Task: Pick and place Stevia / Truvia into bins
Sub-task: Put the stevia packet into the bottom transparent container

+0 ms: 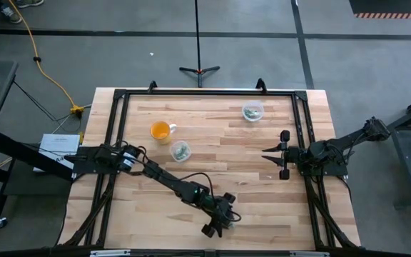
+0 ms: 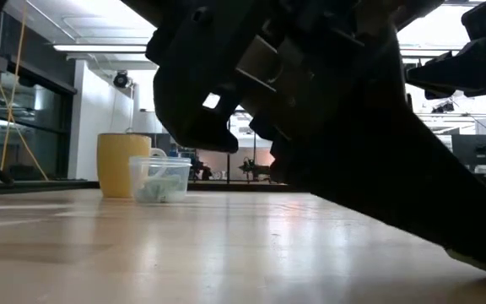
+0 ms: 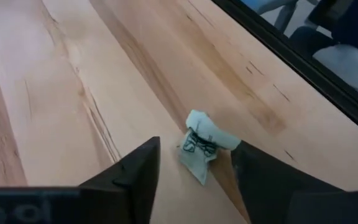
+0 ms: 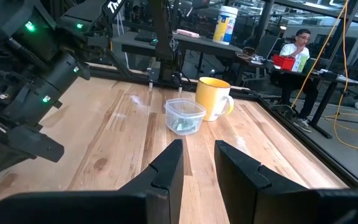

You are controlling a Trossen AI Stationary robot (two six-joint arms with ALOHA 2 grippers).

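Down near the front edge of the wooden table [image 1: 262, 178], the left gripper [image 1: 220, 218] sits low over the boards, its arm stretched diagonally across from the left side. Seen from the left wrist, its two dark fingers [image 3: 135, 177] are spread apart with a crumpled green-and-white Stevia packet [image 3: 202, 146] standing on the wood between them; neither finger touches the paper, so the gripper holds nothing. In the low view this arm fills about a third of the frame as a dark mass close to the camera. Farther back on the table, one clear bin [image 1: 180, 150] stands just beside the orange cup [image 1: 160, 130], and green-and-white packets show inside it; the right wrist view shows the same clear bin [image 4: 184, 116] in front of the handled cup [image 4: 213, 98], and the low view shows the pair at the left, bin [image 2: 160, 179] overlapping the cup [image 2: 122, 163]. The second clear bin [image 1: 252, 111] is near the back edge, toward the right, also with packets in it, well apart from the first. The right gripper [image 1: 270, 158] waits above the table's right side, its fingers [image 4: 166, 171] parted a little and empty. Beyond the table, a person [image 4: 297, 46] sits at a desk in the room.
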